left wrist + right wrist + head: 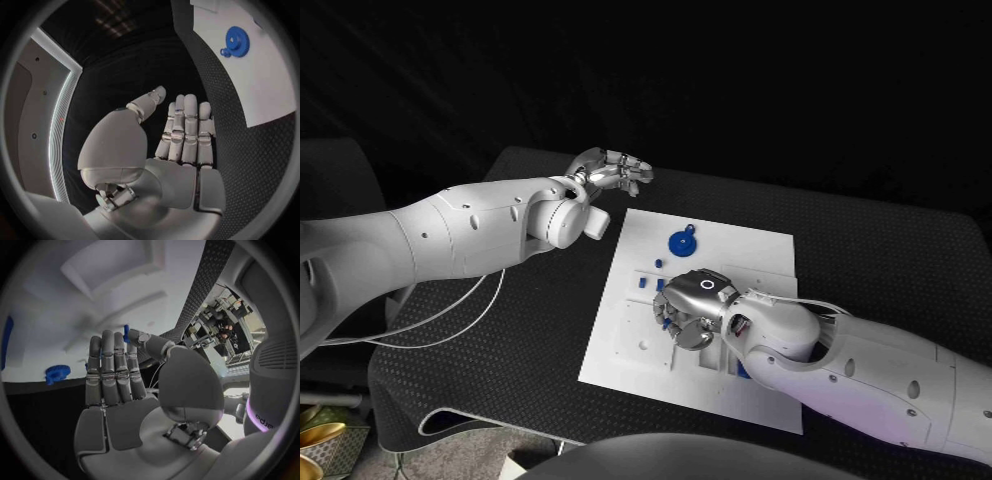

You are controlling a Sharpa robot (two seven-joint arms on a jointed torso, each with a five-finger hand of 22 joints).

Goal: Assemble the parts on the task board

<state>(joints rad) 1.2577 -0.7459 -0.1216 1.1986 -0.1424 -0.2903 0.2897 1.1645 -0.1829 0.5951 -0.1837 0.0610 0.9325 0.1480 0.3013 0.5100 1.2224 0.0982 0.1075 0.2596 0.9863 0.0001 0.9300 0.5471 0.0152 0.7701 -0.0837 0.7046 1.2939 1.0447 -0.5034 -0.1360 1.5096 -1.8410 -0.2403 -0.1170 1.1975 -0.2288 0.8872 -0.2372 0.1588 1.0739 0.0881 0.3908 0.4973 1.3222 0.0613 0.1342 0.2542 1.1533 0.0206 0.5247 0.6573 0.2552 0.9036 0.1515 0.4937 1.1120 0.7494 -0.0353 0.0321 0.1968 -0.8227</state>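
The right hand (692,305) hangs low over the middle of the white task board (733,250), palm turned down toward the plate, and in the right wrist view the right hand (119,390) has its fingers straight and close together while a small blue part (126,333) sits pinched between the thumb tip and the nearest fingertip. So that hand is holding a piece, slim and upright in the pinch. Just beyond it on the far half of the board lies the big blue gear (682,243), flat on the plate, with a smaller blue piece touching its rim at the far edge; the left wrist view picks up the same gear (238,41) on the white plate. A few small blue parts (656,266) lie on the board just beside the right hand, on its left-arm side, and another blue piece (740,369) peeks out from under the right forearm near the board's near edge. Over at the far corner of the black table (906,260), just beyond the board's far left corner, the left hand (610,170) hovers with nothing in it, and the left wrist view shows the left hand (181,140) flat, fingers extended, thumb set apart.
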